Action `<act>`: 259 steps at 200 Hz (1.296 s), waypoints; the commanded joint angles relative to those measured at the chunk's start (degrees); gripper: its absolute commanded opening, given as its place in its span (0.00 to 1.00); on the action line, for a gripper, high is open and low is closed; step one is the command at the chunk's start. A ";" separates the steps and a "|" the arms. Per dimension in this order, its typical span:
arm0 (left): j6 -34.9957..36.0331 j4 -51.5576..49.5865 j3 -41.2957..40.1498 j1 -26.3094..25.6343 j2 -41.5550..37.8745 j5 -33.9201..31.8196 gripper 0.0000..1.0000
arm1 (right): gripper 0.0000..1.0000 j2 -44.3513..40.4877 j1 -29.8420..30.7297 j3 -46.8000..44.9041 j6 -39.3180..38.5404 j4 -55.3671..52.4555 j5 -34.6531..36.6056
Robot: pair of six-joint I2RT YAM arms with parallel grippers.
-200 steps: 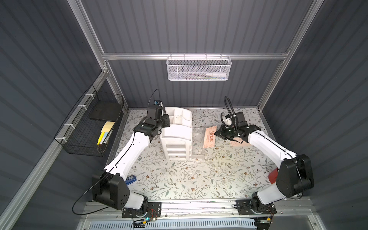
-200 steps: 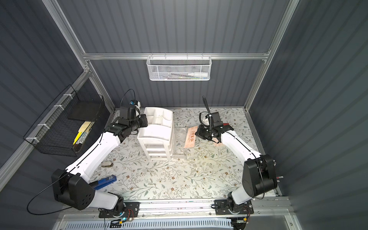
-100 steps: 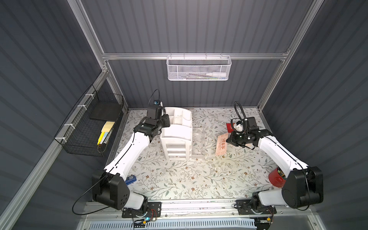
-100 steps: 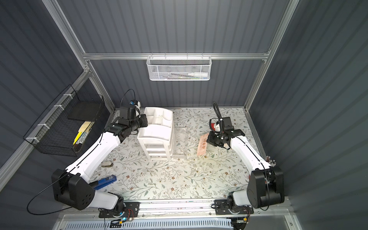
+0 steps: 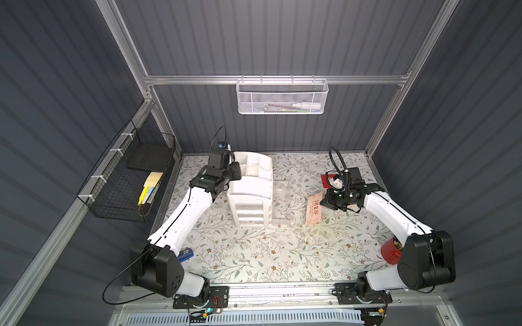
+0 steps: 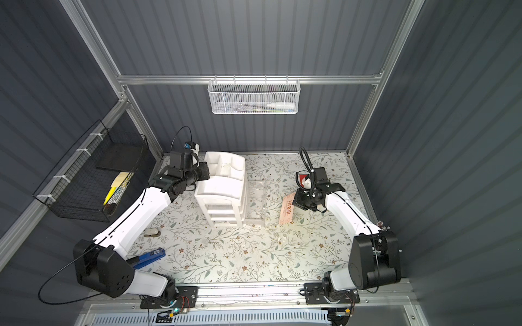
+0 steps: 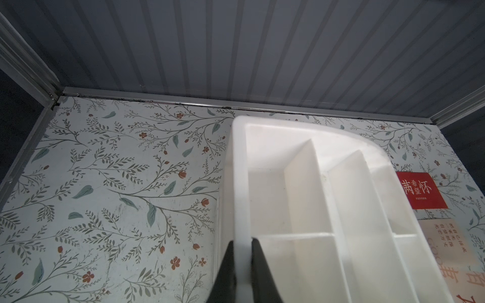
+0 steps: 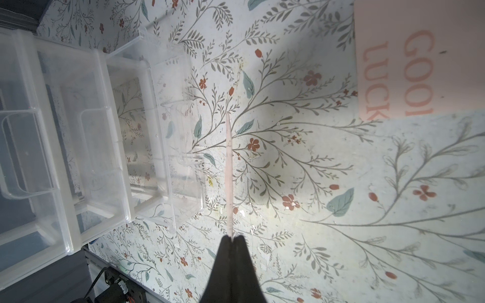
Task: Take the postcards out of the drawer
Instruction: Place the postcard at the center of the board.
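Observation:
My right gripper is shut on a pale peach-pink postcard, which shows edge-on in the right wrist view. It hangs over the floral table, just right of the clear drawer, which is pulled out and shows nothing inside. A red postcard lies flat behind my right wrist. Another peach postcard reading GOOD LUCK lies near it. My left gripper is shut on the rim of the white organizer.
A black wire basket with yellow pads hangs on the left wall. A white mesh basket hangs on the back wall. A red cylinder stands by the right arm's base, and a blue stapler lies near the left arm's base.
My right gripper has carried the peach-pink postcard rightward, away from the drawer and slightly toward the front. The left arm has not moved.

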 commanded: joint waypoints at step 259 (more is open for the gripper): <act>7.84 -15.46 12.11 0.35 -4.02 1.44 0.50 | 0.00 0.90 -0.56 -1.00 -1.01 2.58 -1.85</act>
